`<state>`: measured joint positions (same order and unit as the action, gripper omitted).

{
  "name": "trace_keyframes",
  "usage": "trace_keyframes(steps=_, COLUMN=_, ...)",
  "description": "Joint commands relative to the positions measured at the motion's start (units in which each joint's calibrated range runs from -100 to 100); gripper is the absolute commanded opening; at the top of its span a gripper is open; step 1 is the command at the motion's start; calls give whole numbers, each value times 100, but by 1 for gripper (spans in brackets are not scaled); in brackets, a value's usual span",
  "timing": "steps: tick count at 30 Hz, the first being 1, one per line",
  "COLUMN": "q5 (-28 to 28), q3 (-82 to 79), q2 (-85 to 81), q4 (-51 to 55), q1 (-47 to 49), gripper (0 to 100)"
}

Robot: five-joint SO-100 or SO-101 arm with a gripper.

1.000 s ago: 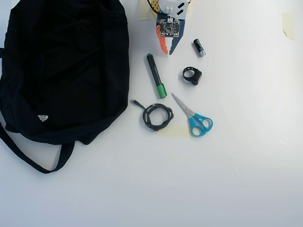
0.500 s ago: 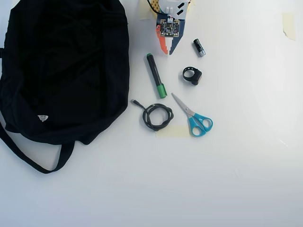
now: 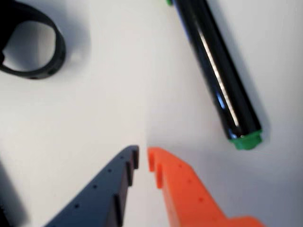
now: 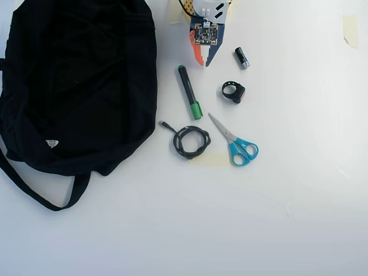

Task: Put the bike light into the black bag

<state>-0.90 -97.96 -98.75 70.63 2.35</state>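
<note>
The bike light [image 4: 233, 91], small and black with a round strap loop, lies on the white table right of centre. In the wrist view only its strap loop [image 3: 57, 45] shows, at the top left. The black bag [image 4: 75, 86] lies flat at the left, its strap trailing toward the bottom. My gripper [image 4: 204, 63] is at the top centre, up and left of the light and apart from it. In the wrist view the gripper [image 3: 143, 158] has its blue and orange fingers nearly together and holds nothing.
A black marker with a green cap [image 4: 189, 92] lies between bag and light, and also shows in the wrist view [image 3: 218, 71]. A small black-and-silver cylinder [image 4: 242, 58], blue-handled scissors [image 4: 234, 141] and a coiled black cable [image 4: 190, 141] lie nearby.
</note>
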Motion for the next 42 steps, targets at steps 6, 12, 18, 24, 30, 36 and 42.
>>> trace_keyframes(steps=6, q5=-9, q3=-133, q2=-83, q4=241, q1=-33, gripper=2)
trace_keyframes(steps=12, q5=-15, q3=-133, q2=-83, q4=241, q1=-11, gripper=2)
trace_keyframes(steps=18, q5=-15, q3=-133, q2=-83, q4=241, q1=49, gripper=2)
trace_keyframes(steps=24, q5=-15, q3=-106, q2=-50, q4=198, q1=49, gripper=2)
trace_keyframes(steps=30, q5=-15, q3=74, q2=116, q4=-431, q1=19, gripper=2)
trace_keyframes(steps=36, q5=-20, q3=1035, q2=1037, q4=-707, q1=4, gripper=2)
trace_keyframes(steps=42, q5=-20, q3=2473, q2=2066, q4=-999, q1=57, gripper=2)
